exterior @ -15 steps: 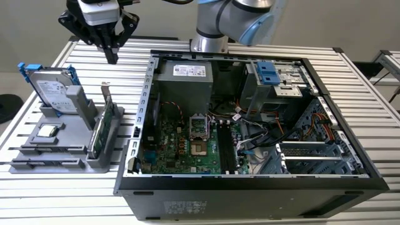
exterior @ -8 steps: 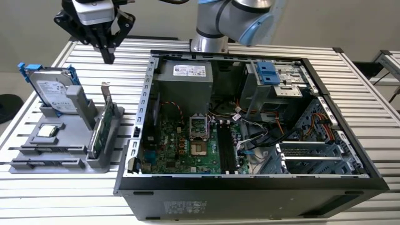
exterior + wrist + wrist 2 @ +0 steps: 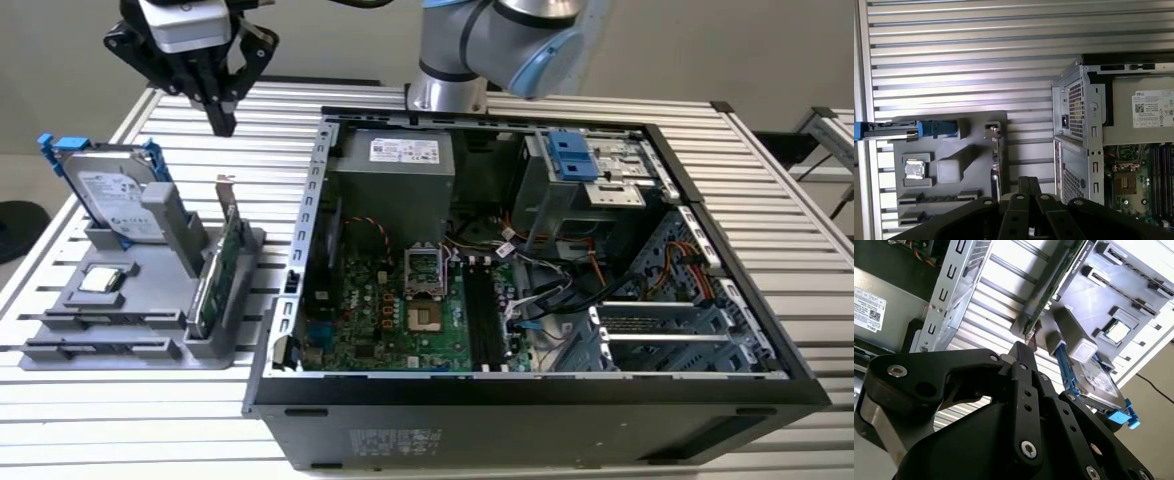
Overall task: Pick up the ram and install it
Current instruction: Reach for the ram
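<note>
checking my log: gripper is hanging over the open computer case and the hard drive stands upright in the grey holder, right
Not quite. In the exterior view the gripper is not over the computer case. It hangs over the slatted table by the grey holder, to the exterior view's left of the case. The hard drive does stand upright in the holder.

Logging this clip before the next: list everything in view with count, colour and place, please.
Table: one, pale slatted metal, under everything.
Computer case: one, black, open, middle of the table.
Motherboard: one, green, inside the case.
Power supply: one, grey, at the case's far end.
Holder: one, grey, on the table at the exterior view's left.
Hard drive: one, silver with blue rails, upright in the holder.
Expansion card: one, green with a metal bracket, on edge in the holder.
Processor chip: one, silver, flat on the holder.
Arm: one, silver and light blue, behind the case.
Hand: one, black, shut, raised above the table near the holder.
</note>
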You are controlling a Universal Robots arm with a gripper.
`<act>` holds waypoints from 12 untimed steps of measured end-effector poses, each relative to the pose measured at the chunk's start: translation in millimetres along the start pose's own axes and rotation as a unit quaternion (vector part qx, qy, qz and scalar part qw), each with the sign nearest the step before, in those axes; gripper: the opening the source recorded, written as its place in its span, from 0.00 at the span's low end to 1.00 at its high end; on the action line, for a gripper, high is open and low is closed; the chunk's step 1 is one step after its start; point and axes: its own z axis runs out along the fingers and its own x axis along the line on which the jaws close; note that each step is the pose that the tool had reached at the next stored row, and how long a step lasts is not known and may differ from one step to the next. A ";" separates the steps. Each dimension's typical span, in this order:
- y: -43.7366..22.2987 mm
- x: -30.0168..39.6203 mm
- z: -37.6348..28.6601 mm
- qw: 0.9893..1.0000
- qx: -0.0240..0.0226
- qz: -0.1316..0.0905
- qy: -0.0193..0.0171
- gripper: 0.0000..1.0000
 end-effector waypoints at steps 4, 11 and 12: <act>-0.2 3.8 -0.1 1.000 0.000 0.000 0.000 0.00; -0.7 10.3 -0.3 1.000 0.000 0.000 0.000 0.00; -0.8 11.3 -0.2 1.000 0.000 0.000 0.000 0.00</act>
